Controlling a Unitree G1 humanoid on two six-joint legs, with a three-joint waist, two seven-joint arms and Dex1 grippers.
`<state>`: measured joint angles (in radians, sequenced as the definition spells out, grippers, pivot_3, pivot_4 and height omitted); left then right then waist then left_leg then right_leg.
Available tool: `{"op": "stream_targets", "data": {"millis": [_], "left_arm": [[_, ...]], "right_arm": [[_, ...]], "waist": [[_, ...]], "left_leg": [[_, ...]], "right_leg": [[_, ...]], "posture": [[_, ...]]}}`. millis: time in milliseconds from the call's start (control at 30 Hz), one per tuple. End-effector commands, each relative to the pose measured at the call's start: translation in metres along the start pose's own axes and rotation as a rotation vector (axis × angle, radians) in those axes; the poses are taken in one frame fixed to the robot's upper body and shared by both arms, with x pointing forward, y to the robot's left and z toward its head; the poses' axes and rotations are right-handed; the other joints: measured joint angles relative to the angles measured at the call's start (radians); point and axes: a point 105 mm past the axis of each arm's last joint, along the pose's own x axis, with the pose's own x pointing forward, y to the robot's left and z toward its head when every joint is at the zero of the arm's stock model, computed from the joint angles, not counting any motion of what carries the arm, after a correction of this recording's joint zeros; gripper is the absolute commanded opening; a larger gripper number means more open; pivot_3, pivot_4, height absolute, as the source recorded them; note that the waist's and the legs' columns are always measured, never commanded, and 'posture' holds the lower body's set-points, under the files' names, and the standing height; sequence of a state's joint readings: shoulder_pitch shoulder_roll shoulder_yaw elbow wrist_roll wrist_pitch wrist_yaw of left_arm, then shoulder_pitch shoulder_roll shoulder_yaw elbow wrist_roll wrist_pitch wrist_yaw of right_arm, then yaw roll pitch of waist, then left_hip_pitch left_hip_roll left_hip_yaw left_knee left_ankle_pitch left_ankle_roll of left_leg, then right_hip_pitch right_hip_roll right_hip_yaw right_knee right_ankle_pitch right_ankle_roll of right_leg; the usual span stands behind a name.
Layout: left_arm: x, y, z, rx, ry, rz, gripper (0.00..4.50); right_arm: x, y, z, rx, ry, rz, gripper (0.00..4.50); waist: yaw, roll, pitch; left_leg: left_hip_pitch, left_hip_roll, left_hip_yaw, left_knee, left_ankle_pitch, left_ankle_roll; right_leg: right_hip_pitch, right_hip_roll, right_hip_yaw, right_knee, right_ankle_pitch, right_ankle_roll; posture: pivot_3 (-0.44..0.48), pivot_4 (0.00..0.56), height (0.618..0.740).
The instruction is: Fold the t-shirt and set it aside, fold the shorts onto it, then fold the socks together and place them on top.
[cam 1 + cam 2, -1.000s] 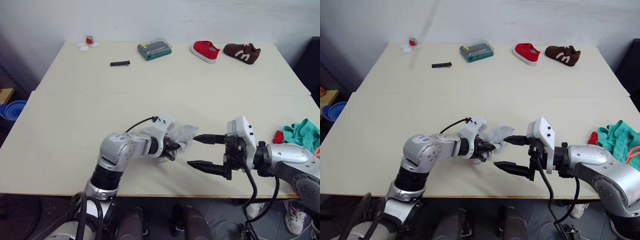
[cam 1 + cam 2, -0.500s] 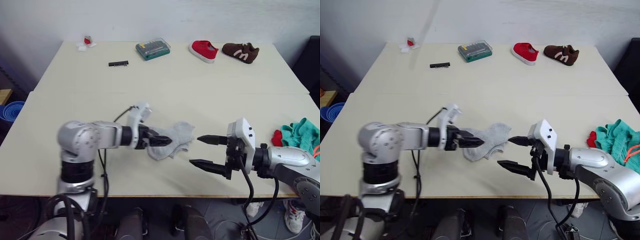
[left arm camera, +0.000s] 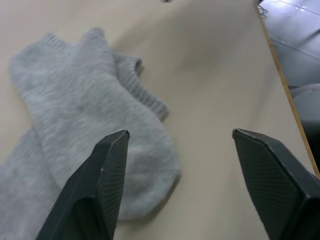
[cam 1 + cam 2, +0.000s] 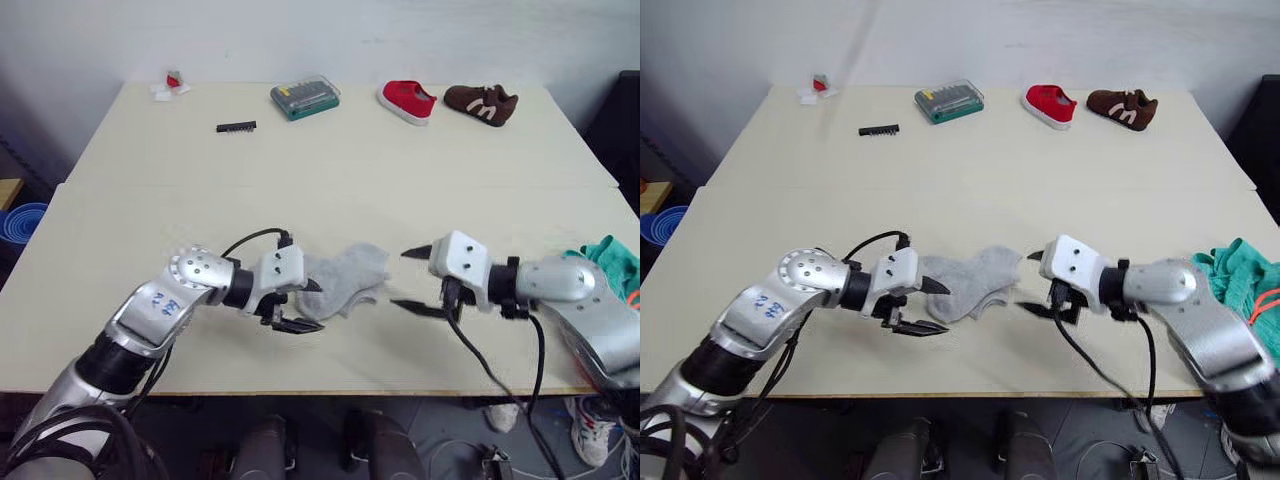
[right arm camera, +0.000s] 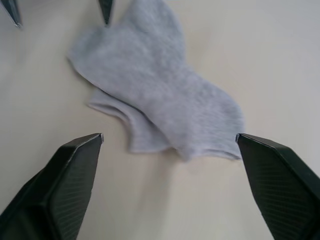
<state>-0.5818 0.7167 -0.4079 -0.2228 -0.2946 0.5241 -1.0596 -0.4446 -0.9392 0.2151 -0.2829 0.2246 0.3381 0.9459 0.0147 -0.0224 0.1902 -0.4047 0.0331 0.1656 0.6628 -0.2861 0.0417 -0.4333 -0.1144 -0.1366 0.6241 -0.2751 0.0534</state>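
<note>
The grey socks (image 4: 345, 281) lie flat on the table, one partly over the other, at the front middle. My left gripper (image 4: 308, 306) stands open just left of them; one fingertip is beside the socks' left end and nothing is between the fingers. My right gripper (image 4: 408, 280) is open just right of the socks, pointing at them, apart from the cloth. The left wrist view has the socks (image 3: 75, 100) beyond the open fingers, and the right wrist view has the socks (image 5: 160, 95) too. The teal shorts (image 4: 1242, 278) lie bunched at the table's right edge. The t-shirt is hidden.
Along the far edge stand a red shoe (image 4: 408, 100), a brown shoe (image 4: 483, 104), a green bit case (image 4: 305, 97), a black bit strip (image 4: 238, 127) and a small red and white thing (image 4: 172, 84). Blue bowls (image 4: 20, 218) sit off the table's left side.
My left gripper laid the socks down, let go and now stands open beside them. My right gripper came down beside the socks' right end.
</note>
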Motion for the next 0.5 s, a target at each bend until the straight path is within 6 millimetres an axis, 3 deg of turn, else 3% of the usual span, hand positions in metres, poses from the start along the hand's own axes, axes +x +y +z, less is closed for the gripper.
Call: {"op": "stream_targets", "data": {"millis": [33, 67, 367, 433, 500], "left_arm": [[0.004, 0.006, -0.008, 0.08, 0.077, 0.011, 2.15], [0.006, 0.008, -0.01, 0.091, 0.092, 0.019, 2.14], [0.013, 0.012, -0.023, 0.093, 0.108, 0.048, 2.14], [0.013, 0.013, -0.023, 0.071, 0.101, 0.059, 1.8], [0.013, 0.014, -0.027, 0.057, 0.115, 0.067, 1.29]], "right_arm": [[0.009, -0.003, -0.002, -0.171, 0.023, 0.05, 2.82], [0.012, -0.004, -0.004, -0.206, 0.032, 0.058, 2.5], [0.034, -0.016, -0.018, -0.373, 0.069, 0.081, 2.5], [0.039, -0.018, -0.018, -0.367, 0.058, 0.076, 2.46], [0.045, -0.02, -0.015, -0.364, 0.043, 0.064, 2.13]], "waist": [[-0.001, 0.0, 0.0], [-0.002, 0.0, 0.0], [-0.016, 0.0, 0.0], [-0.017, 0.0, 0.0], [-0.017, 0.0, 0.0]], "left_leg": [[0.0, 0.0, 0.0, 0.0, 0.0, 0.0], [0.0, 0.0, 0.0, 0.0, 0.0, 0.0], [0.0, 0.0, 0.001, 0.003, 0.001, 0.001], [0.0, 0.0, 0.001, 0.003, 0.002, 0.001], [0.0, 0.0, 0.001, 0.003, 0.002, 0.001]], "right_leg": [[-0.001, 0.0, 0.0, 0.0, 0.0, 0.0], [-0.001, 0.001, 0.0, 0.001, 0.0, 0.0], [0.0, 0.0, 0.001, 0.003, 0.0, 0.002], [0.0, 0.0, 0.001, 0.004, 0.0, 0.002], [0.0, 0.0, 0.001, 0.004, 0.0, 0.002]], "posture": [[0.0, 0.15, 0.74], [0.0, 0.15, 0.74], [0.0, 0.15, 0.74], [0.0, 0.15, 0.74], [0.0, 0.15, 0.74]]}}
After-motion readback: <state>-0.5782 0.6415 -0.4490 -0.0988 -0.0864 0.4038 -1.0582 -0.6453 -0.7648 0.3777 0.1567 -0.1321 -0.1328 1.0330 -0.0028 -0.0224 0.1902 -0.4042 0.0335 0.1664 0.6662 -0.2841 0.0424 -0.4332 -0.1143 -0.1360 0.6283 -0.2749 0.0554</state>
